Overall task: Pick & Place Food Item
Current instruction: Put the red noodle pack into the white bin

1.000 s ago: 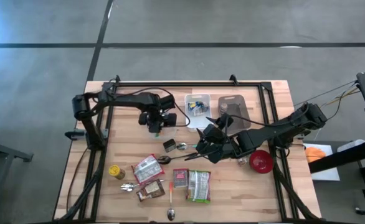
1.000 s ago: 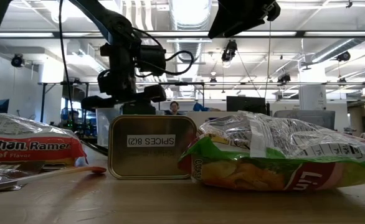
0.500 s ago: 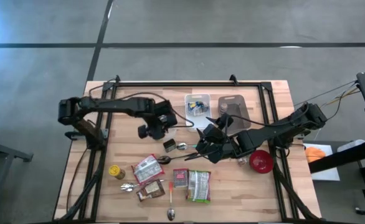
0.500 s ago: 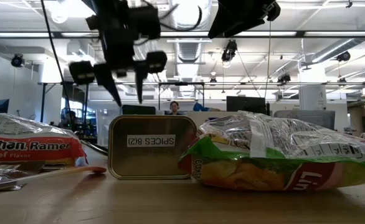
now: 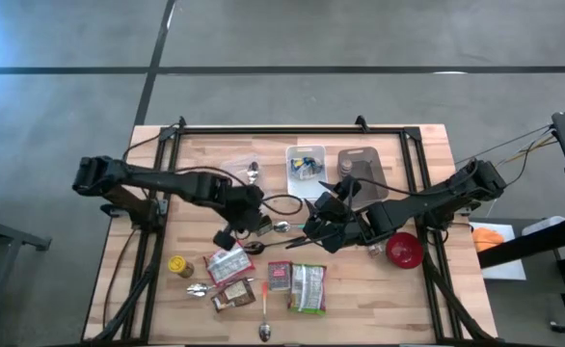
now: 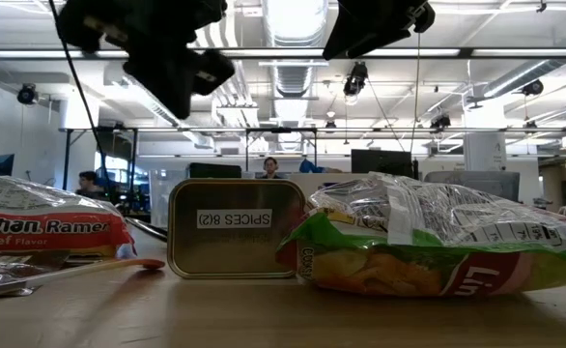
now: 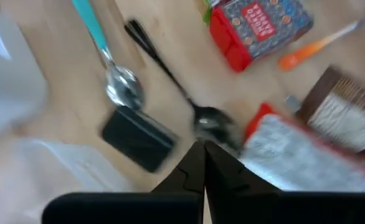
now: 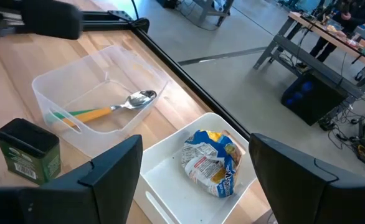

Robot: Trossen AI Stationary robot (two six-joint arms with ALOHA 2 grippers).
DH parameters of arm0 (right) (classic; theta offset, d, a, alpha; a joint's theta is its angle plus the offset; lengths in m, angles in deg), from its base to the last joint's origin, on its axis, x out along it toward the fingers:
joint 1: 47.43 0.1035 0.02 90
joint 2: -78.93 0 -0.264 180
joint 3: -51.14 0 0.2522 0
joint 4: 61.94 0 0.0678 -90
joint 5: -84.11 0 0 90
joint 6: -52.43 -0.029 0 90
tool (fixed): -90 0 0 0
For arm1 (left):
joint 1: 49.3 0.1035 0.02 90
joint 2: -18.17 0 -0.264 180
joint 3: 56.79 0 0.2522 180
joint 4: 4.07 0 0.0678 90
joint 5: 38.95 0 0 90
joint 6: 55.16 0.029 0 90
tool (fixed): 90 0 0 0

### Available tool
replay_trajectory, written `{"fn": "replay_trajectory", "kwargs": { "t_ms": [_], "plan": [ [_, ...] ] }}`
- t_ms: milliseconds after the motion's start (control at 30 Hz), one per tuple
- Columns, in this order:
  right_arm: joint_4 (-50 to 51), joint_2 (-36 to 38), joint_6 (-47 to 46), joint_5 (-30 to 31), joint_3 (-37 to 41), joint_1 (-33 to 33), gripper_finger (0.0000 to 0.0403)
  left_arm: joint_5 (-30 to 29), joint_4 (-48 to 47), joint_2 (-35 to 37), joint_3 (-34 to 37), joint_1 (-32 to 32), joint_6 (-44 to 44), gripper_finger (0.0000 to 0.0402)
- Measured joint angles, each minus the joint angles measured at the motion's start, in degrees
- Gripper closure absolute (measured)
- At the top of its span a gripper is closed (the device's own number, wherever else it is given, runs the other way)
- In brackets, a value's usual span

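Ramen pack (image 5: 228, 260) lies flat on the wooden table (image 5: 196, 164), just toward the front edge from the left gripper (image 5: 230, 234), which hangs over it with its fingers (image 7: 202, 163) pressed together and nothing between them. The pack's long axis runs slantwise across the table, one corner pointing up toward that gripper. The left arm is plainly the nearer one; the right gripper (image 5: 323, 224) waits well off to the side above a spoon (image 5: 281, 227), its fingers (image 8: 111, 171) spread wide and empty. A small dark tin (image 5: 261, 226) sits between the two arms (close enough to get nudged, I think). My guess is the left fingers must part before any descent. Other packets crowd the front of the table, so room around the pack is tight; the room beyond is open workshop.
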Motion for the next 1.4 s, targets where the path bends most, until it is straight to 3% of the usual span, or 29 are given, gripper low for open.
{"fn": "replay_trajectory", "kwargs": {
  "t_ms": [133, 233, 667, 867, 967, 1400],
  "plan": [
    [0.0, 0.0, 0.0, 0.0, 0.0, 0.0, 0.0110, 2.8, -2.1, 0.0, 0.0, -3.5, -12.8, 0.0393],
    [0.0, 0.0, 0.0, 0.0, 0.0, 0.0, 0.0110, 6.4, -2.1, 0.0, 0.0, -5.7, -17.1, 0.0389],
    [0.0, 0.0, 0.0, 0.0, 0.0, 0.0, 0.0110, 6.0, -1.0, 0.0, 0.0, -10.0, -24.8, 0.0387],
    [0.0, 0.0, 0.0, 0.0, 0.0, 0.0, 0.0110, 7.3, 0.0, 0.0, 0.0, -10.0, -38.4, 0.0387],
    [0.0, 0.0, 0.0, 0.0, 0.0, 0.0, 0.0110, 6.2, 6.0, -0.1, 0.2, -10.0, -44.9, 0.0387],
    [0.0, 0.0, 0.0, 0.0, 0.0, 0.0, 0.0110, 6.2, 12.6, -0.4, 0.1, -9.8, -46.1, 0.0387]
  ]
}}
